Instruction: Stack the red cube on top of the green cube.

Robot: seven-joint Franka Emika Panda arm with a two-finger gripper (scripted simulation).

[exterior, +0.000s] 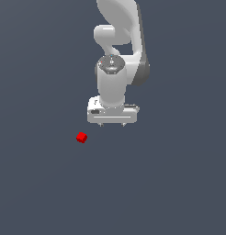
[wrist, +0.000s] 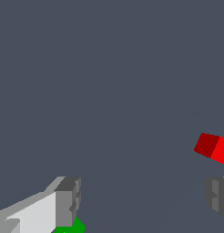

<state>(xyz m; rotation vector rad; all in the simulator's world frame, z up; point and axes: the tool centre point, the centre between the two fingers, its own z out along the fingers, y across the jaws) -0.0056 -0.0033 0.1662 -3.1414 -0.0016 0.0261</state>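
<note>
The red cube is a tiny bright red block sitting on the flat dark grey-blue bench, turned a bit so its edges run on a diagonal. In the exterior view it lies at approx. 8 o'clock from the hand, near it but not touching, w/ bare bench between them. Nothing grips or rests on it. In the wrist view the red cube shows partly, cut off by the frame edge, one face darker than the other.

The green cube shows only in the wrist view, as a small bright green sliver peeking out from behind one finger; most of it is hidden. In the exterior view it can't be seen, so its spot relative to the red one can't be told from there. The 2 cubes are apart, not stacked.

The hand is white w/ two short dark grey fingers. The fingers are spread wide, w/ empty bench showing between them; they pinch nothing. Neither cube sits in the gap.

Above the hand, in the exterior view, the white arm rises toward 12 o'clock, its wrist pointing straight down at the bench.
</note>
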